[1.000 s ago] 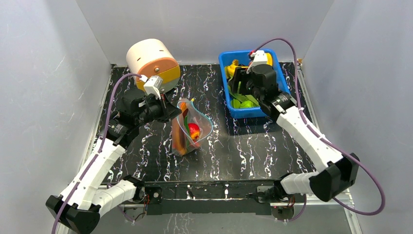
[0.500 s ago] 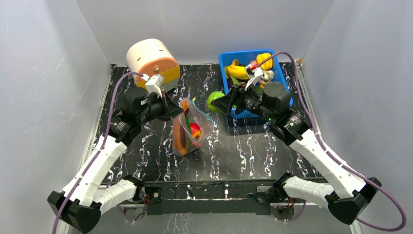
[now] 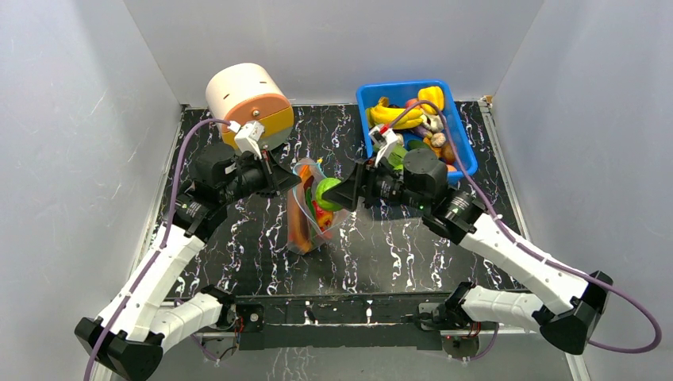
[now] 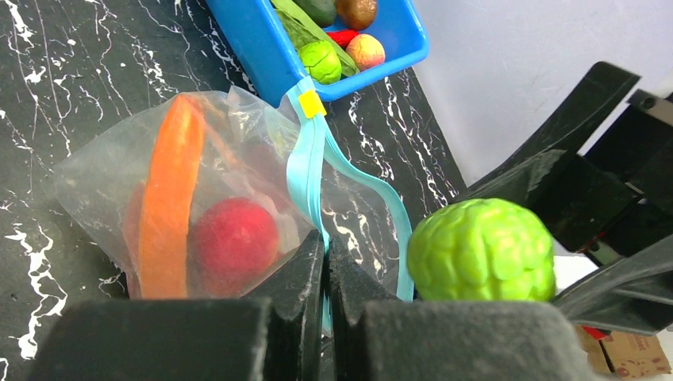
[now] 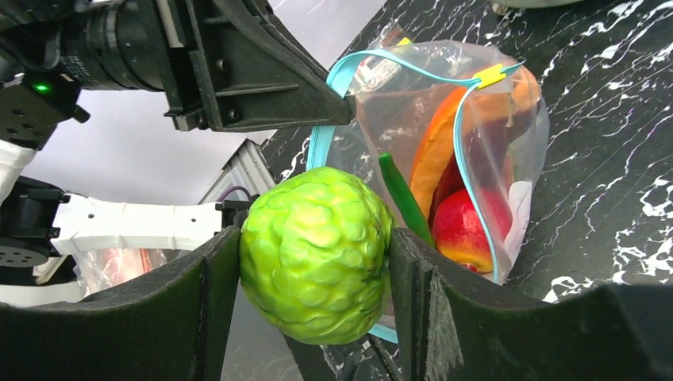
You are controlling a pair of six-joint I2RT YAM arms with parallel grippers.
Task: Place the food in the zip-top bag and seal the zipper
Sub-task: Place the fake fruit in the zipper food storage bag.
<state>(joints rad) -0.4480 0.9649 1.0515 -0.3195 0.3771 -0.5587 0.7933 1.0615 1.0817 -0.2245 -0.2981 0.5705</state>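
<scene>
Fruit [image 5: 315, 252] between half-open right jaws

Table [image 3: 397, 238]: black top, white marbled veining; lies beneath the left tool [image 3: 292, 182] and the right tool [image 3: 332, 194].
Bin [image 3: 399, 85]: blue plastic, rectangular, open-topped; far right corner of the table, behind the right tool and apart from it.
Drum [image 3: 246, 99]: white cylinder with an orange band, lying on its side; far left corner, just behind the left tool.
Walls [image 3: 333, 40]: plain pale panels on three sides.
</scene>
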